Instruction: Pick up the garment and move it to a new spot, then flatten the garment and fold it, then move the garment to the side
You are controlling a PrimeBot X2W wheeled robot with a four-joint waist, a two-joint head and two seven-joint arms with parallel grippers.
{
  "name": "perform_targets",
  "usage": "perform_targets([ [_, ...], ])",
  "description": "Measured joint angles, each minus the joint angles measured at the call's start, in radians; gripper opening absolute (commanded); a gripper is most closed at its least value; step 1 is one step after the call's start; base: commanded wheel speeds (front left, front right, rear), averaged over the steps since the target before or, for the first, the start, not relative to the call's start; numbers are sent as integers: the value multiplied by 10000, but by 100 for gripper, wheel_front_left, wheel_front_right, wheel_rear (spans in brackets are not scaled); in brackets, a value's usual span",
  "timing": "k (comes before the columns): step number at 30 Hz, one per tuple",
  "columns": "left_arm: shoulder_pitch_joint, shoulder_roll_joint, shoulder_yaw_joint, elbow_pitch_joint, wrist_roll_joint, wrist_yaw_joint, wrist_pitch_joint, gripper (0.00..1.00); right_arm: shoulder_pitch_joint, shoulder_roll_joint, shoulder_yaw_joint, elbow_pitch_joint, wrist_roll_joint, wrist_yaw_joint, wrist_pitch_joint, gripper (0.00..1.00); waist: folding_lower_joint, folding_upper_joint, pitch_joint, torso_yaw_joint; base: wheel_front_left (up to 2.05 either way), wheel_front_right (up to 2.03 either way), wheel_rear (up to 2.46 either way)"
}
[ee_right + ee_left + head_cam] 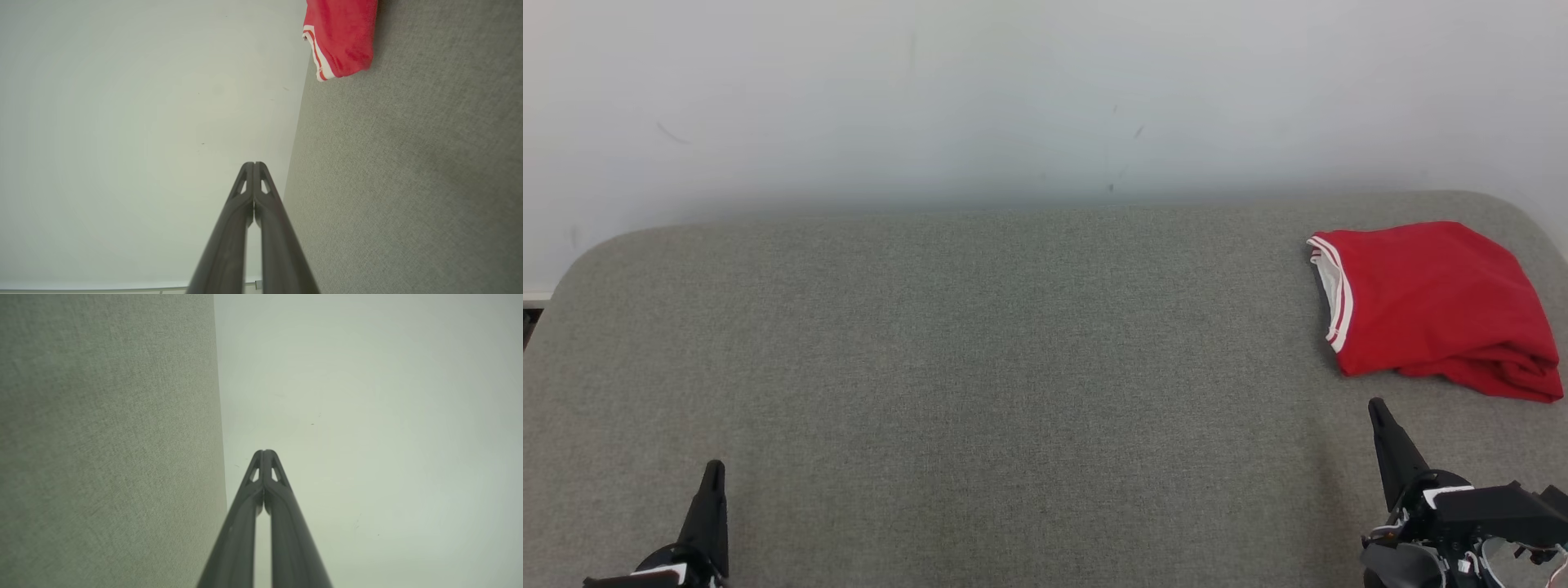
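The garment is red with white-striped trim and lies folded in a compact bundle at the far right of the grey fabric surface. A corner of the garment appears at the top of the right wrist view. My right gripper is shut and empty, just in front of the garment and apart from it; its fingertips meet. Low at the left, my left gripper is shut too, far from the garment, its fingertips pressed together with nothing between them.
A pale wall rises behind the grey surface. The surface's rounded corners lie at the far left and far right. The wall takes up much of both wrist views.
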Motion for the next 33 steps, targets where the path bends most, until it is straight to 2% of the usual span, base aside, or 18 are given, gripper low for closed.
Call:
perform_targets([
  [33,0,0,0,-6,0,0,0,0,0,0,0,-6,0,0,0,0,0,0,1,0,0,0,0],
])
